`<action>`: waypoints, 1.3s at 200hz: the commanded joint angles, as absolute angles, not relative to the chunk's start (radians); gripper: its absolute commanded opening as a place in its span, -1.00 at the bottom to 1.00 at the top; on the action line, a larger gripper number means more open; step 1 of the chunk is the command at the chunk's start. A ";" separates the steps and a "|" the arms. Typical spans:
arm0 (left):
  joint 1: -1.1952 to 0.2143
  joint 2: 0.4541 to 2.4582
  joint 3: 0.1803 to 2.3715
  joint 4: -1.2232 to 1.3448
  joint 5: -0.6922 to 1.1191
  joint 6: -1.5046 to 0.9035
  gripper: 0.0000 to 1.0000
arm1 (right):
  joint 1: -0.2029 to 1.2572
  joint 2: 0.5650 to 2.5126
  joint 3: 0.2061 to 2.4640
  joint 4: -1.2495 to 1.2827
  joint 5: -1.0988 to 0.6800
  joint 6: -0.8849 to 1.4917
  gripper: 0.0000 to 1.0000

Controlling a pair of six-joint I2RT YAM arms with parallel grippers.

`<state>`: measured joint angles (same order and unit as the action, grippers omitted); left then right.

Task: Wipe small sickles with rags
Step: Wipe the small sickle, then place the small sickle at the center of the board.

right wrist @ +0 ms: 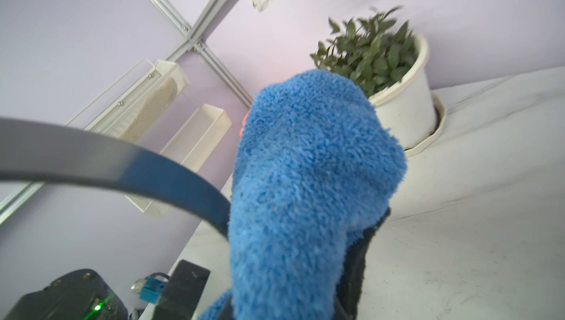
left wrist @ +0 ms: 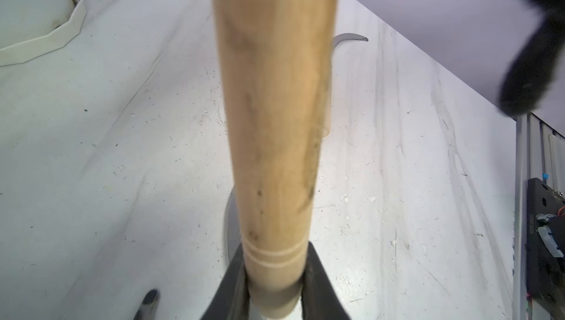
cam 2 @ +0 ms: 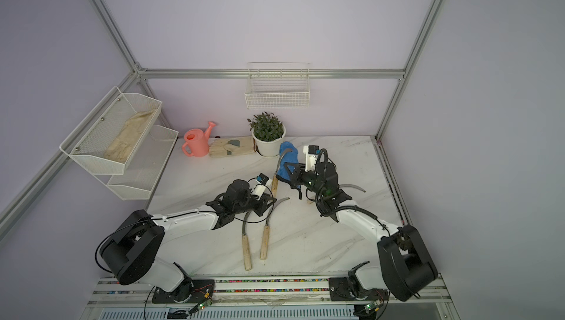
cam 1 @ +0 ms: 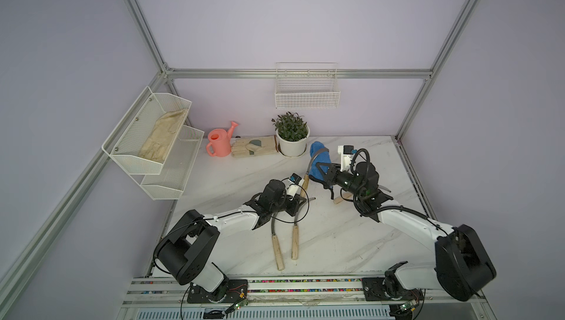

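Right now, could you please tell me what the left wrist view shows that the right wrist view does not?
Left wrist only: a wooden handle clamped in the left end effector, and a second sickle on the table. Right wrist only: the rag against a curved blade, the plant, wall racks. Both: the marble table.

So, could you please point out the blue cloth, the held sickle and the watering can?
blue cloth (right wrist: 312,165): right wrist view, fluffy middle.
held sickle (left wrist: 275,120): left wrist view, wooden handle.
watering can (cam 1: 221,147): in a top view, body.
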<state>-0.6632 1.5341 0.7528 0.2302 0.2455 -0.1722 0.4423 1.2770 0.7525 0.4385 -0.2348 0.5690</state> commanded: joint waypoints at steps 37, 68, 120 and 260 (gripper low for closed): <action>-0.663 1.530 0.841 0.193 0.060 -0.176 -1.00 | 0.449 0.898 0.660 0.031 0.149 0.790 -1.00; -0.663 1.604 0.960 0.060 0.022 -0.157 -1.00 | 0.449 0.761 0.606 -0.039 0.072 0.858 -1.00; -0.668 1.822 1.258 -0.207 0.006 -0.151 -1.00 | 0.451 0.625 0.543 -0.063 -0.060 0.893 -1.00; -0.787 2.361 2.003 -0.749 -0.069 0.046 -1.00 | 0.450 0.562 0.485 -0.112 -0.009 0.806 -1.00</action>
